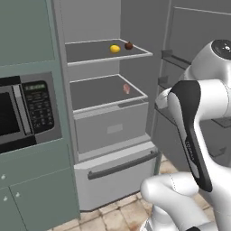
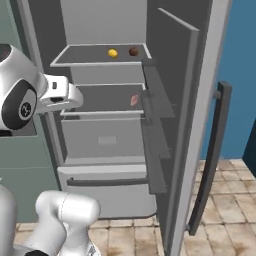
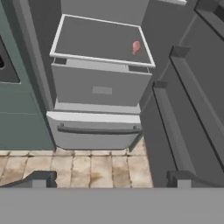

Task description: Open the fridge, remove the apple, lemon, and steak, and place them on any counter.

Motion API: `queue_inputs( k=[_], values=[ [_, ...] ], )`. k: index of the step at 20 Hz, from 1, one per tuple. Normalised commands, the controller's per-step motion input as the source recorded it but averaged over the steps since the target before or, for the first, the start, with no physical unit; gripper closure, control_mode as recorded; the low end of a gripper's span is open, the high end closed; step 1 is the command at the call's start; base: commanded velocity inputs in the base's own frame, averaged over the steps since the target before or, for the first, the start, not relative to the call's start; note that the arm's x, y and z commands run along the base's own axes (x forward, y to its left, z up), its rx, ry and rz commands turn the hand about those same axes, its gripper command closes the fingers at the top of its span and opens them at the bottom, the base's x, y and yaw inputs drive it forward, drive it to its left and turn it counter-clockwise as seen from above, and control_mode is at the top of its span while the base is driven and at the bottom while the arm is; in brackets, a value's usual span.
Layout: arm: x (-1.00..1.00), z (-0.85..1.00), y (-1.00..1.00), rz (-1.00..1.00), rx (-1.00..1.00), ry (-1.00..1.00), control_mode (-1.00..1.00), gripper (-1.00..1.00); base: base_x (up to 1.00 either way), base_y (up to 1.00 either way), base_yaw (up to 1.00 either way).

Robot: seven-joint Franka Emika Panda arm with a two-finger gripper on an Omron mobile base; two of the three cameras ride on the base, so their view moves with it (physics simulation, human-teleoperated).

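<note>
Gripper [image 3: 111, 177] gapes wide and empty before the open fridge [image 3: 100, 87], touching nothing.

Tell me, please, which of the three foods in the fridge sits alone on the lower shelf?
The steak, a pinkish slab; the lemon and apple share the upper shelf.

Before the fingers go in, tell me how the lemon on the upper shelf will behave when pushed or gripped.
The lemon is a small rounded oval lying on the flat upper shelf, so a nudge would probably roll it, perhaps toward the apple close beside it. Its smooth, curved skin may slip between the fingers. It looks firm, likely keeping its shape under a grip.
</note>
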Motion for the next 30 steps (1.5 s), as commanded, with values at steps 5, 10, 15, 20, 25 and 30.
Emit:
queue_inputs(
  k=[5, 10, 15, 20, 25, 30],
  values=[
    [0.0, 0.0, 0.0, 0.0, 0.0, 0.0, 1.0, -1.0, 0.66, 0.07, 0.0],
    [0.0, 0.0, 0.0, 0.0, 0.0, 0.0, 1.0, -1.0, 0.67, 0.0, 0.0],
    [0.0, 0.0, 0.0, 0.0, 0.0, 0.0, 1.0, -1.0, 0.71, 0.0, -0.01],
    [0.0, 0.0, 0.0, 0.0, 0.0, 0.0, 1.0, -1.0, 0.67, -0.05, -0.04],
    [0.0, 0.0, 0.0, 0.0, 0.0, 0.0, 1.0, -1.0, 0.43, -0.36, -0.08],
    [0.1, -0.36, -0.49, -0.13, 0.01, 0.07, -1.0, -1.0, 0.04, -0.11, -0.02]
  ],
)
